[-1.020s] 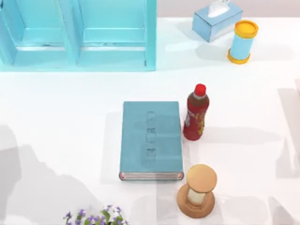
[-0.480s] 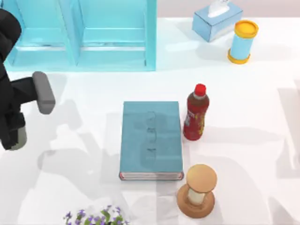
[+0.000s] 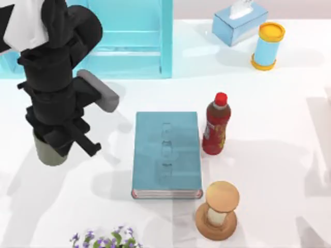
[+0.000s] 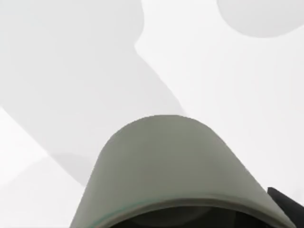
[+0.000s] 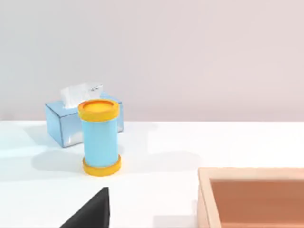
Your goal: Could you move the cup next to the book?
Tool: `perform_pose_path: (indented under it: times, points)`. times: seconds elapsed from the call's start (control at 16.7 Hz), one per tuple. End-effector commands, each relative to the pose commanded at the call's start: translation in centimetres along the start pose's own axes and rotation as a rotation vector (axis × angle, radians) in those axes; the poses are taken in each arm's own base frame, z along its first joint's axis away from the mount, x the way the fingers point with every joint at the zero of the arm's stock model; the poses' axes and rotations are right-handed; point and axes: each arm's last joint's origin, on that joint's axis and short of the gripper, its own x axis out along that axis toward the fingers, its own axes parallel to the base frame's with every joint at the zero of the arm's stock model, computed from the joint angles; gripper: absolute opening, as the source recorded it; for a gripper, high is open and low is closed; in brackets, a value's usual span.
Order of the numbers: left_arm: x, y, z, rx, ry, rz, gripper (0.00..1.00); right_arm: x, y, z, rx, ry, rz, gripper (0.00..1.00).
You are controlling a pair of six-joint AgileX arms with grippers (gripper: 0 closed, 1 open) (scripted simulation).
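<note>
near edge, top view: purple-flowered plant and wooden hourglass. mid-table: large flat teal-blue hardcover book, with a red-capped dark bottle just to its right. i see my left gripper over the table's left side, well apart from the book, clamped around the small grey-olive cylindrical cup. far side: teal shelf unit, light-blue tissue box, light-blue cylinder with yellow ends. right wrist view: a wooden tray.

cup mostly hidden under left arm; claw fingers partly seen; flowers cut by bottom edge
</note>
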Motion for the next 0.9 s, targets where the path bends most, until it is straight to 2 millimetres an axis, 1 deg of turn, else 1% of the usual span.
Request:
perform_pose_path:
  times: [0.3,0.48,0.72,0.9]
  points:
    - [-0.6,-2.9,2.8,-0.424,0.007,0.014,0.00,0.0,0.0,0.0,0.000,0.000,0.000,1.00]
    - [-1.4,-3.8,3.9,-0.629,-0.048,-0.003,0.00,0.0,0.0,0.0,0.000,0.000,0.000,1.00]
    - [-3.1,-4.1,3.9,-0.788,-0.168,-0.074,0.00,0.0,0.0,0.0,0.000,0.000,0.000,1.00]
    - [-3.4,-4.1,3.9,-0.806,-0.192,-0.091,0.00,0.0,0.0,0.0,0.000,0.000,0.000,1.00]
